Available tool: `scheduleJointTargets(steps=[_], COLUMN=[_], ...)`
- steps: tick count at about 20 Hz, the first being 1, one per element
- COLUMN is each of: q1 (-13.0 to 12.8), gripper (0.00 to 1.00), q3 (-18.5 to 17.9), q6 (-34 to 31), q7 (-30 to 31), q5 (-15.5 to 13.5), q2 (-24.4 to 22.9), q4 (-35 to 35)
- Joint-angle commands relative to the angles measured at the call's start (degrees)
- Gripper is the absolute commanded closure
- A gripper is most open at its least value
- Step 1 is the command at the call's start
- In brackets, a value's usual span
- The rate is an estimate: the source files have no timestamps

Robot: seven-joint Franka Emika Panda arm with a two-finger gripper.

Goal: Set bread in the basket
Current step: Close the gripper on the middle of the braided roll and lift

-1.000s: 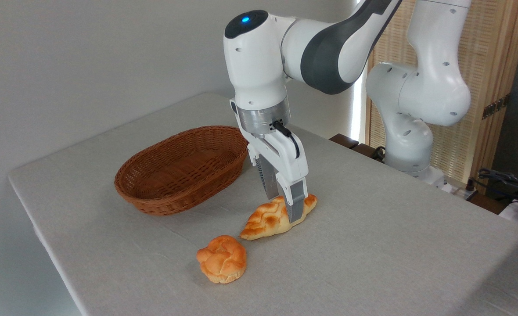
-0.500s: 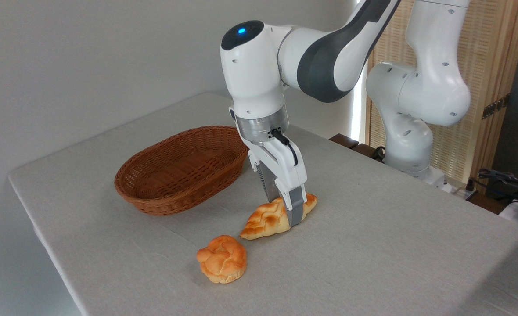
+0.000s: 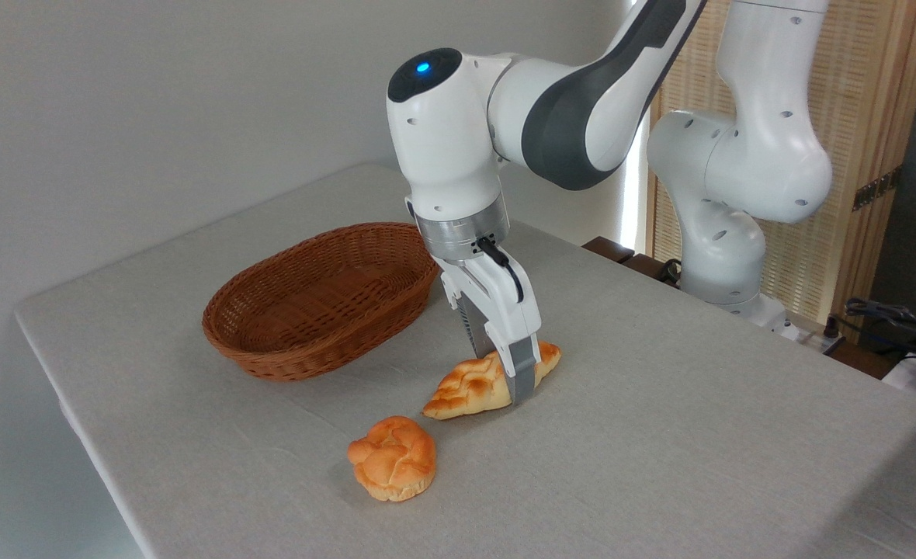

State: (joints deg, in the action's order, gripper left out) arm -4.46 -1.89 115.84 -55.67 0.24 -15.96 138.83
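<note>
The bread, a golden braided loaf with pointed ends, lies on the grey tablecloth right of the basket. My gripper points down and stands astride the loaf's right half. Its near finger is in front of the loaf, and the far one stands behind it with its tip hidden. The jaws look open around the bread, which still rests on the table. The basket, a shallow oval of reddish-brown wicker, is empty and sits to the left, a short way from the loaf.
A round knotted orange bun lies just in front of the loaf's left tip. The table's left edge runs near the basket. The arm's base rises at the back right, with cables beyond it.
The gripper has come down a little further over the bread, and the wrist has sunk and leaned slightly left. The loaf's left end has shifted only slightly. Basket and bun have not moved.
</note>
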Motion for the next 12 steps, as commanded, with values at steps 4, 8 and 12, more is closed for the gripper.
scheduleJointTargets(steps=[4,8,12], q1=[-0.3,-0.3,-0.3], gripper=[0.82,0.84,0.84], q3=[-0.5,-0.2,0.4], q6=[1.1,-2.5,-14.5], q7=[-0.9,-1.2,-1.0], q5=[0.8,0.7,-3.9], q2=[0.8,0.7,1.4], q4=[0.0,-2.9,-14.8])
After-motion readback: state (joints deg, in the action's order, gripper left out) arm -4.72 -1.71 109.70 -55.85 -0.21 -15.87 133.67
